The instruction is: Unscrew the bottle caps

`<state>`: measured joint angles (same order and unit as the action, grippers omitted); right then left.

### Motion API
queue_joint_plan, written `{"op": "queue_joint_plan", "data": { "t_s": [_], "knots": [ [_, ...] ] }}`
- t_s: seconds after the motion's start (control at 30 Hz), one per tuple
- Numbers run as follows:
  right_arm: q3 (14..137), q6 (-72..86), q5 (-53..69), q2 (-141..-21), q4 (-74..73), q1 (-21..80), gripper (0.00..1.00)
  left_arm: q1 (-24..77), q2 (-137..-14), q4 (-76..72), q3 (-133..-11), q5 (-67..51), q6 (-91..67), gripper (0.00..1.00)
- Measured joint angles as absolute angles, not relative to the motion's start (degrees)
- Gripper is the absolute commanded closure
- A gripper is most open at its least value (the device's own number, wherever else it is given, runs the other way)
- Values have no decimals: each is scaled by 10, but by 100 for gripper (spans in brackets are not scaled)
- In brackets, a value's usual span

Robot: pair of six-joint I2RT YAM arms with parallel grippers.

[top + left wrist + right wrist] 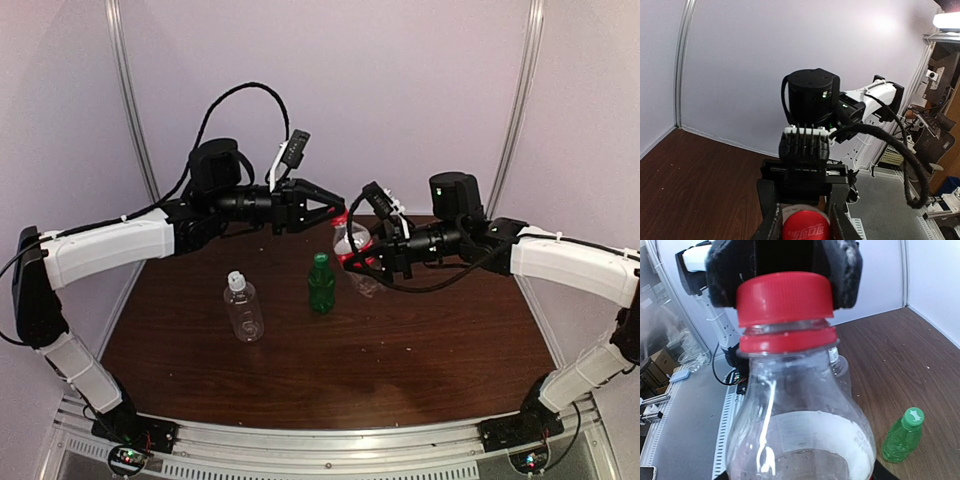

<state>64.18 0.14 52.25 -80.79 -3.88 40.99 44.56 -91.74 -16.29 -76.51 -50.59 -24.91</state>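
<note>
Now, left tool (335, 213) clamps the red round plastic screw cap (784, 292) at centre of the top view. Right tool (358, 258) grips the clear red-labelled plastic bottle (800, 430) beneath it. Green plastic bottle (321, 285) and wider clear plastic bottle (243, 308) stand capped, lower centre, on the brown counter (450, 340).

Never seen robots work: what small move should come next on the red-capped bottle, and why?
Probably turn the left jaws to loosen the red cap: they look closed on it, the right jaws hold the bottle, and the cap looks partly unscrewed.

Robot lab: booth walls (400, 80), equip. clutter (939, 132)
</note>
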Motion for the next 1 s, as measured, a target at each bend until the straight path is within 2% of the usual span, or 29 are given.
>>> {"op": "queue_joint_plan", "data": {
  "t_s": [0.3, 0.43, 0.7, 1.0],
  "knots": [
    [621, 6, 354, -796, -15, 415, 56, 478, -913, -66, -794, -285, -298, 90],
    [604, 7, 294, -785, 3, 426, 55, 507, -913, -24, -814, -180, -319, 86],
    [597, 6, 263, -783, 14, 433, 55, 516, -913, -12, -820, -141, -320, 66],
    [596, 12, 264, -774, 14, 424, 50, 503, -909, -24, -811, -181, -286, 32]
  ]
}}
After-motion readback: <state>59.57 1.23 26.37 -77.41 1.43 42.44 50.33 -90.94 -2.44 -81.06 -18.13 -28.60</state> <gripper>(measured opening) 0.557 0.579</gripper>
